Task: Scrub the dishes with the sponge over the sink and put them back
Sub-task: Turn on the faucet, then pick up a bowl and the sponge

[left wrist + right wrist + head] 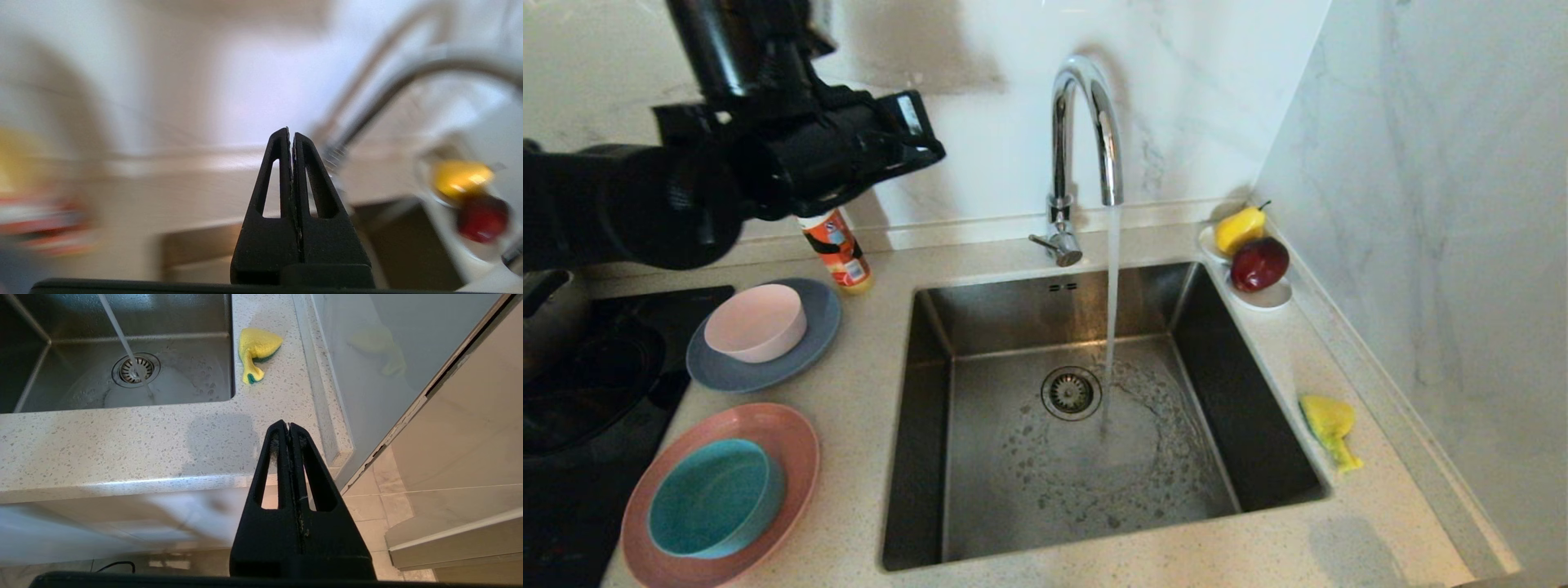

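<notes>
We see the left gripper [291,132] with its black jaws pressed together on nothing, raised high over the far left of the tabletop, above an orange bottle [837,249] standing against the back wall. The right gripper [289,426] has its jaws together too, empty, hanging off the front edge of the tabletop near the right corner.

Below the left arm we find a pale pink-white bowl [756,322] sitting in a round grey-blue plate [813,347], and nearer us a teal bowl [715,498] in a round pink plate [788,437], both beside a black cooktop [605,392]. The speckled beige stone tabletop [866,408] surrounds a square brushed-steel sink [980,457], where water runs from a chrome gooseneck faucet [1086,122] down beside the round drain strainer [1071,393]. A bent yellow sponge with a green layer [1330,426] lies on the tabletop just right of the sink. In the far right corner a small white dish [1270,298] holds a yellow pear [1239,229] and a dark red apple [1259,263]. White marbled walls [1421,204] close in behind and to the right.
</notes>
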Controlling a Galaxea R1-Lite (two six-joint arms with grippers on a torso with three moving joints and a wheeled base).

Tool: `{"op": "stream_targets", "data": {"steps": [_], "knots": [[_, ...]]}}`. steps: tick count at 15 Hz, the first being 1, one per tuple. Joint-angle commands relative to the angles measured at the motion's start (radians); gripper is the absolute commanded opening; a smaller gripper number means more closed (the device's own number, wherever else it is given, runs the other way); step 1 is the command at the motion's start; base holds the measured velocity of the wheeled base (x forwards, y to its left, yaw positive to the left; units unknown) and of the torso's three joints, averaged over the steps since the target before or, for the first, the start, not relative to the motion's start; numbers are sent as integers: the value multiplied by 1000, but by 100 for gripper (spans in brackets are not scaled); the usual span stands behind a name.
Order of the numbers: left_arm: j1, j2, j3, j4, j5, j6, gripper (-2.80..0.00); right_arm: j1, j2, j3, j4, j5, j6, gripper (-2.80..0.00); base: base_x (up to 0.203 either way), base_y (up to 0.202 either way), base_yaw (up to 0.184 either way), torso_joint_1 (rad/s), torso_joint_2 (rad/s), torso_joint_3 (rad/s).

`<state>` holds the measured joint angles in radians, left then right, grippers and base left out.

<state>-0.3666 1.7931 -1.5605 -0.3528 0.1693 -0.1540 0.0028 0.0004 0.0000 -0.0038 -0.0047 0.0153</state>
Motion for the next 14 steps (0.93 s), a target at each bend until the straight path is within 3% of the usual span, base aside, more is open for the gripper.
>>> {"op": "stream_targets", "data": {"steps": [1,5,9,14], "knots": [[-2,-293,143,-2,74,74,-280,0,0,0,-1,0,0,-280,0,0,0,0,0,0],[0,-675,463,-2,149,178,-280,0,0,0,-1,0,0,-280,0,0,0,0,0,0],[22,-1045,846,1,250,215,-280,0,0,0,-1,0,0,-280,0,0,0,0,0,0],[219,-1429,1171,15,264,239,-280,0,0,0,-1,0,0,-280,0,0,0,0,0,0]]}}
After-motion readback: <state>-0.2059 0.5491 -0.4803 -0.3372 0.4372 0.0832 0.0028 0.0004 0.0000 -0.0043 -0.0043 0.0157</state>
